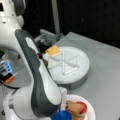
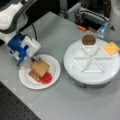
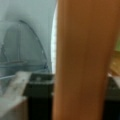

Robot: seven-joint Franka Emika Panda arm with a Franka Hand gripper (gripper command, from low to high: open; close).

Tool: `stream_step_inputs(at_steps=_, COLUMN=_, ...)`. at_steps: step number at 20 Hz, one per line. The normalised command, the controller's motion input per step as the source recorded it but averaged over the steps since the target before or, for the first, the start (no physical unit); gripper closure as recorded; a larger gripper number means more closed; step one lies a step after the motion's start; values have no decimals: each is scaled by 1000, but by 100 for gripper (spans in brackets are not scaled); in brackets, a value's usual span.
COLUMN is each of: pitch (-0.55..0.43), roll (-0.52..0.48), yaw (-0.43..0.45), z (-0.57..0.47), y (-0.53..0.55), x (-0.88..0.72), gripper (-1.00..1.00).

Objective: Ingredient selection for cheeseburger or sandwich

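Note:
The sandwich sits on a white paper plate (image 2: 53,75) at a front view's left. Its top bread square (image 2: 40,68) lies tilted over a red tomato disc (image 2: 46,78) and a lower bread square (image 2: 33,75). My gripper (image 2: 35,59), on its blue and white body, is at the top bread's upper-left corner and touches it. In the wrist view that bread (image 3: 85,62) fills the middle, very close. A dark-brown patty (image 2: 88,39) and a yellow cheese square (image 2: 111,48) lie on the round divided tray (image 2: 75,53). From the opposite side, a front view shows the cheese (image 1: 53,50), the bread (image 1: 75,107) and the tomato (image 1: 83,106).
The white tray (image 1: 82,72) has raised ribs that split it into wedge compartments, and most of them hold nothing. My arm (image 1: 37,82) blocks a front view's left. Cables and grey hardware (image 2: 87,15) stand behind the tray. Grey table surrounds both dishes.

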Motion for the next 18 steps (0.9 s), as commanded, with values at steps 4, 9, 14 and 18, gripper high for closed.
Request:
stream_step_inputs(at_steps=4, pitch=-27, roll=61, yaw=128, z=171, y=-154, x=270, gripper=100)
stream_step_inputs(at_steps=9, pitch=-39, roll=-126, yaw=96, z=232, y=-51, x=195, gripper=100)
stream_step_inputs(at_steps=14, pitch=-30, roll=-214, yaw=37, z=70, y=168, x=143, gripper=100)
stream_step_inputs(at_steps=18, pitch=-8, roll=-267, yaw=-15, z=70, y=242, x=63, gripper=100)
